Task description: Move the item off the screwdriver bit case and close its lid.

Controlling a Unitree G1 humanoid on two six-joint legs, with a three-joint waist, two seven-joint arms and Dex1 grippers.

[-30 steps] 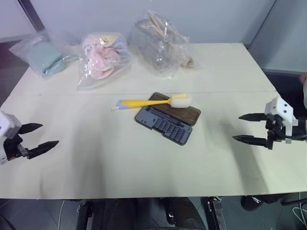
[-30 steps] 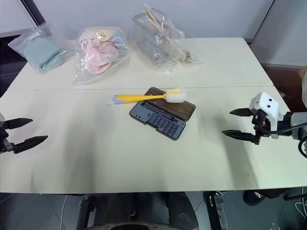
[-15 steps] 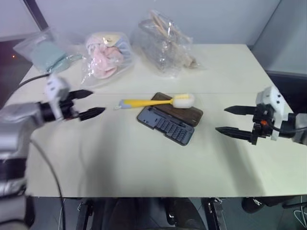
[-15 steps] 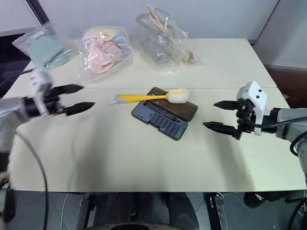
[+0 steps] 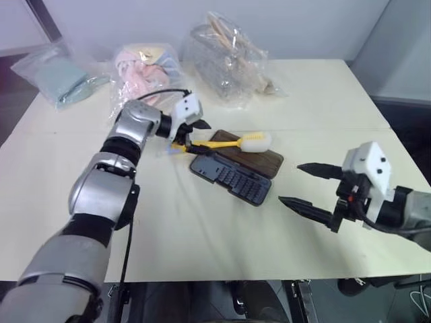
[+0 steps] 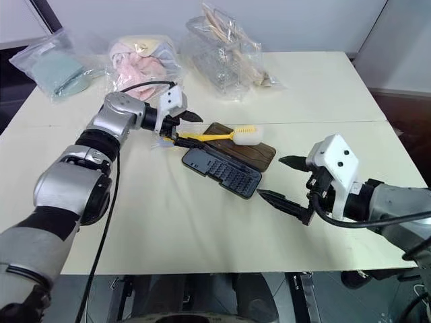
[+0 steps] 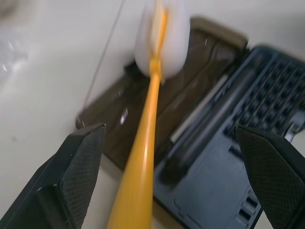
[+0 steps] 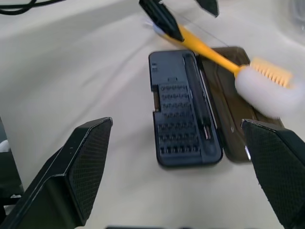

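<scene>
From the head cameras I see the screwdriver bit case (image 5: pixel 231 176) lying open mid-table, its smoky-brown lid (image 5: pixel 250 156) folded flat on the far side of the tray. The yellow-handled brush (image 5: pixel 225 142) lies across the lid, its white bristle head over the lid's far edge and the tail of its handle reaching out over the table toward my left. My left gripper (image 5: pixel 194 138) sits at that handle end, jaws spread wide on either side of the yellow shaft. I judge this to be the reach for the brush, with no grip made yet. My right gripper (image 5: pixel 311 190) hangs over the table to the right of the case, apart from it, jaws wide and empty.

In the left wrist view the brush handle (image 7: pixel 143 157) runs up between the two black fingers (image 7: pixel 76 167), closer to one than the other, neither touching it. Next I need to close on the handle and carry the brush clear onto bare table.

The right wrist view looks down on the open tray (image 8: pixel 186 119) with its rows of bits, and the lid beside it under the brush head. I cannot make out the latch tab or the hinge, and motion blur softens the brush head.
</scene>
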